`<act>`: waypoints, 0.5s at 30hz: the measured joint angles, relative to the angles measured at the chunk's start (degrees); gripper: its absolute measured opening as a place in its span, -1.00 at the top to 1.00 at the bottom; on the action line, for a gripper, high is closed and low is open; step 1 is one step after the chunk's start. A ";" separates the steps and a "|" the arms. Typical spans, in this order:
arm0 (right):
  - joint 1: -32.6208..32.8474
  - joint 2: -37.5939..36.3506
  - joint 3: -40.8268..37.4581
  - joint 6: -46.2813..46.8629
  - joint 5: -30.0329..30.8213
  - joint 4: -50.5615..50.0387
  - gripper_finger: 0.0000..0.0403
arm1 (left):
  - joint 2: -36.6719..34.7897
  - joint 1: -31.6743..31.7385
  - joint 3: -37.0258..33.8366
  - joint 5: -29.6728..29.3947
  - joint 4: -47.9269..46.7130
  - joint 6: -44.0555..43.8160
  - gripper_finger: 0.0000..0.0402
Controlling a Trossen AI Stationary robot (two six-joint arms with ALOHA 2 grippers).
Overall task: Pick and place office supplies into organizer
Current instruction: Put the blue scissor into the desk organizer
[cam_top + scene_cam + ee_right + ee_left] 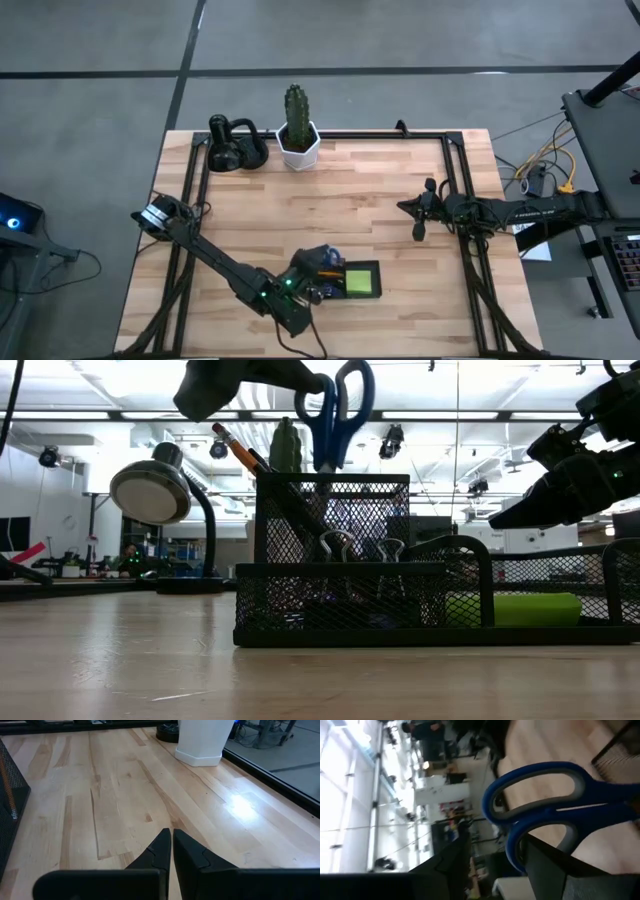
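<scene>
Two claws, left claw (318, 272) part open by scissors (335, 415) over organizer (340, 560), right claw (418, 232) together, cactus pot (298, 145) well apart.

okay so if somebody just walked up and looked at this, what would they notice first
Probably the blue-handled scissors standing handles-up in the black mesh organizer near the table's front edge, with the left gripper right above them. Next, the lime-green sticky-note pad glowing in the organizer's low tray. The right gripper waits shut over bare wood on the right side.
</scene>
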 joint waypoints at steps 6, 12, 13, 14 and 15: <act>0.01 0.02 0.00 0.00 0.00 0.00 0.96 | 0.00 -0.11 -0.23 4.90 -0.11 -4.32 0.22; 0.00 0.02 0.00 0.03 0.01 0.00 0.96 | 0.00 -0.22 -0.21 5.98 -0.12 -5.20 0.22; 0.00 0.02 0.00 0.06 0.01 0.00 0.96 | 0.00 -0.22 -0.21 6.18 -0.14 -5.37 0.22; 0.00 0.01 0.00 0.04 0.02 0.00 0.96 | 0.00 -0.22 -0.21 6.42 -0.20 -6.22 0.22; 0.00 0.02 0.00 0.02 0.02 0.00 0.96 | 0.00 -0.22 -0.21 6.72 -0.32 -7.55 0.22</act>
